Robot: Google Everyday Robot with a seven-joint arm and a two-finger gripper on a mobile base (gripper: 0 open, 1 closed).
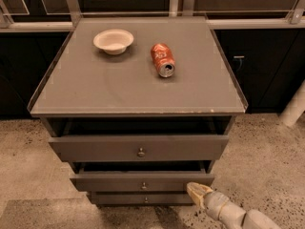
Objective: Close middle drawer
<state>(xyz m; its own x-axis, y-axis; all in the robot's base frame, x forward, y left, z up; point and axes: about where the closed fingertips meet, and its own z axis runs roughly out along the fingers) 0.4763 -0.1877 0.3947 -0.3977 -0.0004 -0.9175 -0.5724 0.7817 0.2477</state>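
Camera view, gripper (195,189) at middle drawer (119,181) — can (162,58) unreadable

- Gripper (199,192) low right in the view, at the right end of the middle drawer (143,181) front; touching or just apart, impossible to tell.
- Arm (238,216) behind it cut off by the bottom edge.
- Inside of the middle drawer: only a dark narrow slit under the upper drawer (138,148) front.
- Lowest drawer (124,198): mostly covered from above; knob (145,200) too small to make out.
- Can (162,60) on the tabletop (95,89): label blurred, not readable.
- White post (294,104) at the right: cut off by the edge.
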